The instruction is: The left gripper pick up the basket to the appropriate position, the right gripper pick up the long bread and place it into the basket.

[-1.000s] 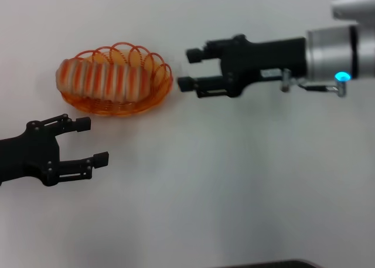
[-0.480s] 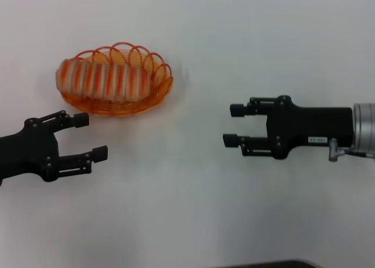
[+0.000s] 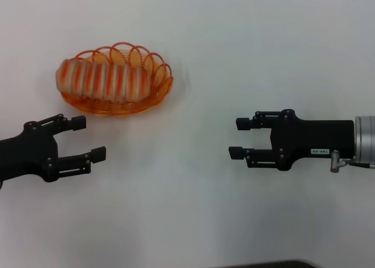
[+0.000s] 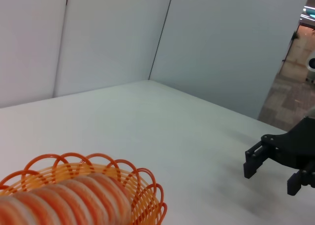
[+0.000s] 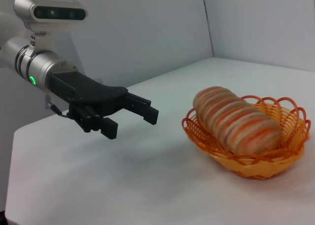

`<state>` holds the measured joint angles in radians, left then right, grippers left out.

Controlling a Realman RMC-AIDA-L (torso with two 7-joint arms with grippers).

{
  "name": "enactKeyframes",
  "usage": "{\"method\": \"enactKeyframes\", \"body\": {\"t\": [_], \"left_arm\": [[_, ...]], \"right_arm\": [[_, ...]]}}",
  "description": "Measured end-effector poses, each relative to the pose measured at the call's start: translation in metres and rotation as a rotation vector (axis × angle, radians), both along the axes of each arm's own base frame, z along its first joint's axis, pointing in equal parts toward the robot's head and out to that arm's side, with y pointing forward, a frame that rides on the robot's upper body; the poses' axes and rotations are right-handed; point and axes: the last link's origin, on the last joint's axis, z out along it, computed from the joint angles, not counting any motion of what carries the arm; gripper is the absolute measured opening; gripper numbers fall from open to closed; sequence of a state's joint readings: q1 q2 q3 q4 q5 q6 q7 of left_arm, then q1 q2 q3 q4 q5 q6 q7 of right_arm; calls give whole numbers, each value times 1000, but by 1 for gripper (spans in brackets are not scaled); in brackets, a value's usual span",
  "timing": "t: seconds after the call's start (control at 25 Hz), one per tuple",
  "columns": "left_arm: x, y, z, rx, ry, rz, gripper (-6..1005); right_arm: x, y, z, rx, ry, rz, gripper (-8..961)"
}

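- Since the long bread already lies lengthwise inside the basket, far left on the desk, placement looks done; what's left, by my read, is a clean retreat.
- Bread sits a bit high: its left end rides over the basket rim, right end is down against the wire loops. Right wrist view agrees, loaf resting in the basket, nothing touching it.
- Right gripper: fingers apart, empty, near-right side of the desk, well apart from the basket, pointing left.
- Left gripper: fingers apart, empty, near left, just short of the basket's near rim, no contact. In the right wrist view it hovers over the desk, clear of the basket.
- Left wrist view shows only the basket and loaf close by, plus the right gripper farther off.
- To finish well:
  - keep both grippers spread, no closing near the wire loops
  - pull the left one back away from the rim; the basket looks light and a nudge would slide it or roll the loaf off the left edge
  - right arm has open desk around it, so it can retract straight toward its own side.
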<state>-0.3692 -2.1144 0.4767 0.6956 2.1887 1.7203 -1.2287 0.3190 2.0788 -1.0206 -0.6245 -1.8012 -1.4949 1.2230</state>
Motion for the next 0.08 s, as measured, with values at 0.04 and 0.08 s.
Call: {"method": "enactKeyframes", "body": {"t": [0.04, 0.08], "left_arm": [[0, 0, 0, -1, 0, -1, 871], [0, 0, -1, -1, 0, -1, 871]], "right_arm": [[0, 1, 0, 1, -1, 1, 694], [-1, 1, 0, 2, -1, 2, 694]]}}
